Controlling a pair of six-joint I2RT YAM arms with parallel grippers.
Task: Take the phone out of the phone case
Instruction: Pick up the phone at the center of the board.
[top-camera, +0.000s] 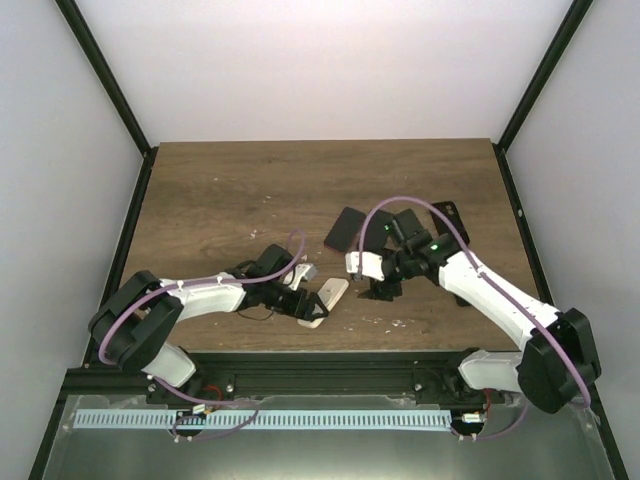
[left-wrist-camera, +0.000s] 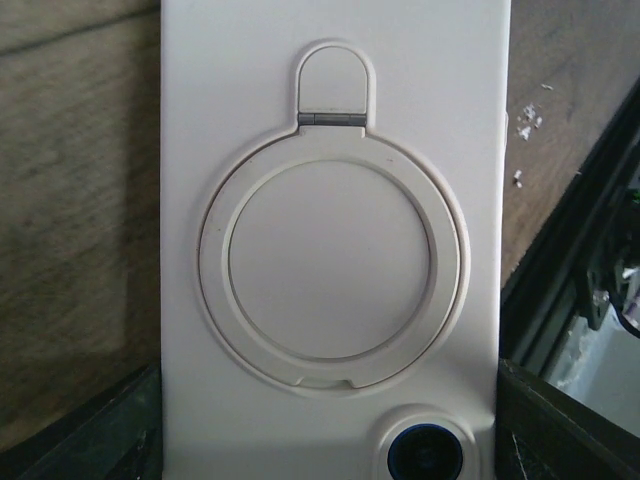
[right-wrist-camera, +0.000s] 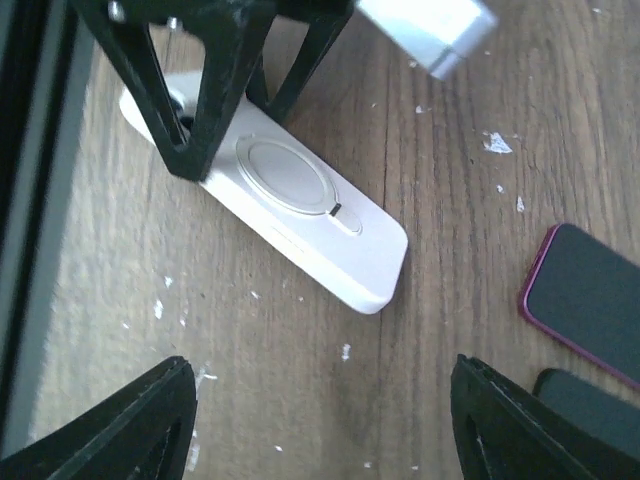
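Observation:
A white phone case (top-camera: 328, 298) with a round ring stand lies back-up on the wooden table near the front edge. It fills the left wrist view (left-wrist-camera: 330, 150), where a blue-rimmed camera lens (left-wrist-camera: 425, 455) of the phone shows through its corner. My left gripper (top-camera: 300, 303) is shut across the case's lens end, one dark finger on each long edge (left-wrist-camera: 120, 430). In the right wrist view the case (right-wrist-camera: 300, 215) lies flat with the left fingers (right-wrist-camera: 200, 110) straddling it. My right gripper (right-wrist-camera: 325, 440) is open and empty, hovering over bare wood just off the case's free end.
A dark phone with a magenta edge (right-wrist-camera: 590, 300) lies to the right, with another dark flat item (right-wrist-camera: 575, 395) beside it. Several black flat items (top-camera: 347, 228) lie mid-table behind the right gripper (top-camera: 380, 290). The black front rail (left-wrist-camera: 570, 290) runs close by.

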